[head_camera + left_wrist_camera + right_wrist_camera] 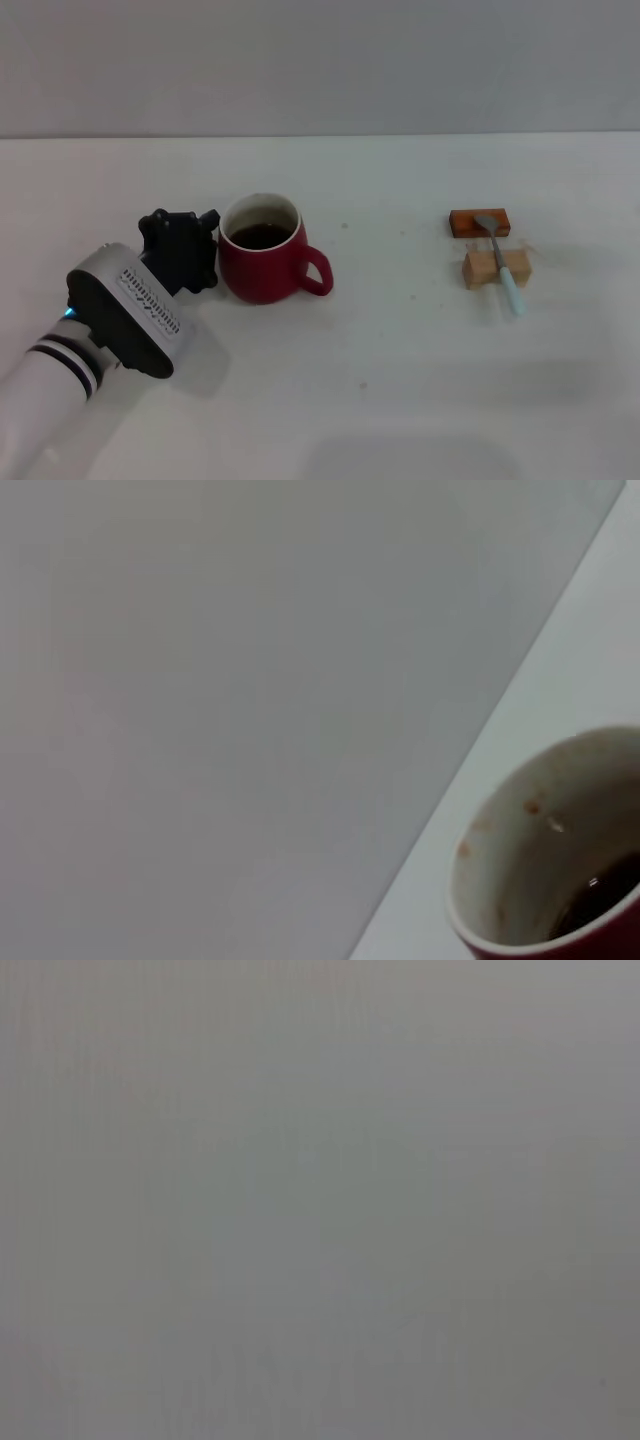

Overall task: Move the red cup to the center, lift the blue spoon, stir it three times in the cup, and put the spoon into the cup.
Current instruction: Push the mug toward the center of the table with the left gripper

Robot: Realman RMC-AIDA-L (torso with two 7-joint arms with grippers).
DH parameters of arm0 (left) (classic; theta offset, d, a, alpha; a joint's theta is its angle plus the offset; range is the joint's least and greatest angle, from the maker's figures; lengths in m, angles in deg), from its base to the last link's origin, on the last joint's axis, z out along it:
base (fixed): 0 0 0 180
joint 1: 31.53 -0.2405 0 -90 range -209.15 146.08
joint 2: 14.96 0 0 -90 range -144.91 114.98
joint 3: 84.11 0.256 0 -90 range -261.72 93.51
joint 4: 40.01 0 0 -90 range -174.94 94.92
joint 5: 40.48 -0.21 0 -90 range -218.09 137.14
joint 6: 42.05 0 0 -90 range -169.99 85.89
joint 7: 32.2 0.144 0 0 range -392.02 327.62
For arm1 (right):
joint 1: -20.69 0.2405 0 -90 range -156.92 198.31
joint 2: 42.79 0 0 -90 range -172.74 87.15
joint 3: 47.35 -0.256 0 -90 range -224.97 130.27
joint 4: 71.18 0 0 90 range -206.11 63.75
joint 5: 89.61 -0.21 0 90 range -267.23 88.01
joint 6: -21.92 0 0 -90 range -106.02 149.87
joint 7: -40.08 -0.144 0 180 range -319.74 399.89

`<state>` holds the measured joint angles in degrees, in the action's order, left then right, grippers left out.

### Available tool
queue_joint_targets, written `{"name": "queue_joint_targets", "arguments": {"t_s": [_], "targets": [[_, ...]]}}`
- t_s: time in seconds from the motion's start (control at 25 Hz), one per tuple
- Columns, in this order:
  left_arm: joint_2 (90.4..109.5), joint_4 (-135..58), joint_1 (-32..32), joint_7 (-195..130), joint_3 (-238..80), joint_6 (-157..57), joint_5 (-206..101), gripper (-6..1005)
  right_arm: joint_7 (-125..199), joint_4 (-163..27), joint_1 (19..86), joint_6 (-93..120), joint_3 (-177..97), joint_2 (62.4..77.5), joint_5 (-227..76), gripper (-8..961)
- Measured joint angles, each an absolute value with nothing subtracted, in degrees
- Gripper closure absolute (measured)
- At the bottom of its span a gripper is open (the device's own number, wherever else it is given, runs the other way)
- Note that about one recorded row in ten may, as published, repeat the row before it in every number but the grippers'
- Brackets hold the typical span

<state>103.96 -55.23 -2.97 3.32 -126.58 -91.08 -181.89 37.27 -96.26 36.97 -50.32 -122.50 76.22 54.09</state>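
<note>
On the white bench (400, 380), the red cup (262, 262) stands left of centre, holding dark liquid, its handle pointing right. The left gripper (192, 250) sits right against the cup's left side; whether it grips cannot be told. Well to the right, the blue spoon (500, 264) lies across two small wooden blocks (494, 268).

Red cup (262, 262): glazed ceramic look, smooth, slightly glossy outside; pale inner wall with brownish specks, seen in the left wrist view (520, 850).
Blue spoon (499, 262): dull grey metal bowl and neck, pale blue handle, smooth, plastic-like.
Two small blocks: lower one (495, 268) bare light wood, matt; upper one (479, 222) reddish-brown.
Surface (400, 380): white, matt, smooth.
Left hand (180, 248): black matt plastic; wrist casing light grey, smooth.
</note>
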Motion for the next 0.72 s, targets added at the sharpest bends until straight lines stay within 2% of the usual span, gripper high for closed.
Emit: {"name": "queue_joint_targets", "arguments": {"t_s": [0.72], "targets": [[104.13, -59.7, -5.5, 3.0, -120.9, -90.6, -181.9, 990, 37.4, -96.4, 36.9, -50.3, -122.5, 76.21, 54.2, 171]]}}
